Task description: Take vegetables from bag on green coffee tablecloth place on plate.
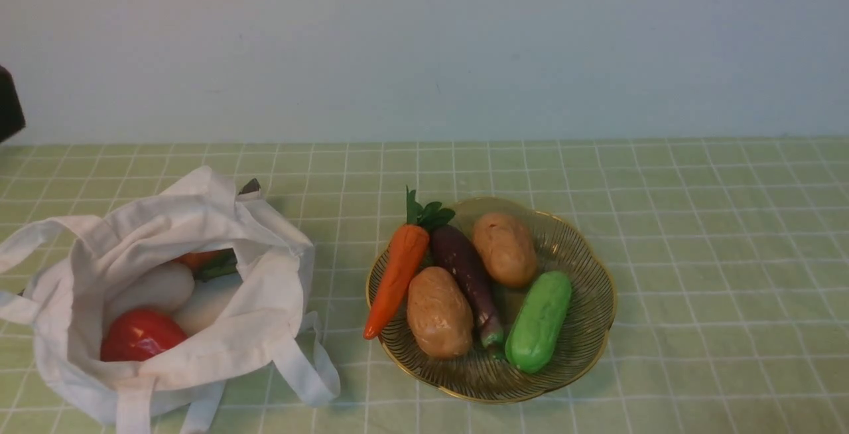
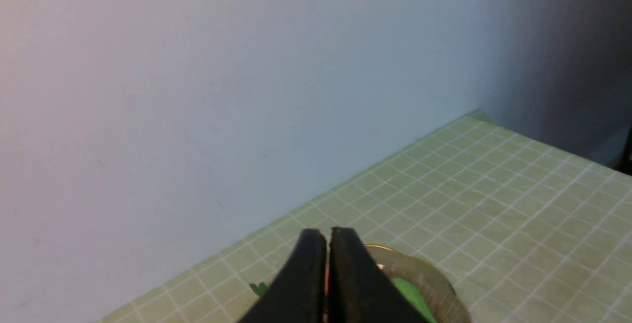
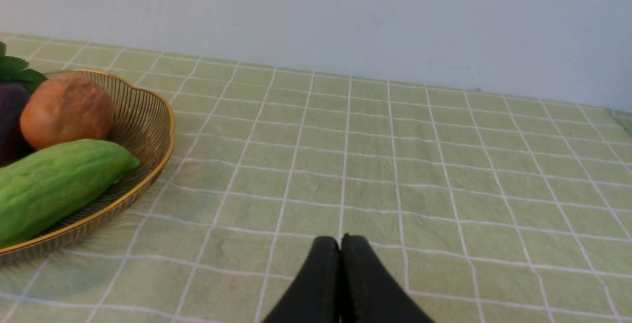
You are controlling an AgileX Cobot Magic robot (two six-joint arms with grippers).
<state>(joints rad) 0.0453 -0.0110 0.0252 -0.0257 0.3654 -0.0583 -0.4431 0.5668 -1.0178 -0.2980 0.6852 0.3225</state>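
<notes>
1. Well, the left gripper (image 2: 328, 233) has its jaws together, with nothing clamped in them. The right gripper (image 3: 341, 239) likewise has its jaws together and unloaded, out over the green tablecloth (image 3: 306, 184).
2. Beyond the left jaws, and partly hidden by them, sits the plate (image 1: 597, 334); it lies off to one side of the right jaws, apart from them.
3. On that plate, clear of both pairs of jaws, are an orange carrot (image 1: 400, 275), a purple eggplant (image 1: 464, 275), two brown potatoes (image 1: 440, 314) and a green cucumber (image 1: 538, 321). The carrot leans across the rim, its tip poking past the edge.
4. Over to the robot's left of the plate the left jaws face, the white bag (image 1: 265, 301) stands slumped, mouth open, handles spilling onto the cloth.
5. Inside the bag, in neither pair of jaws, I see a glossy red vegetable (image 1: 142, 336), two white vegetables (image 1: 156, 288) and something orange (image 1: 199, 259) with a green part, mostly covered.
6. Past the counter, beyond the jaws, rises a pale wall (image 1: 424, 49).
</notes>
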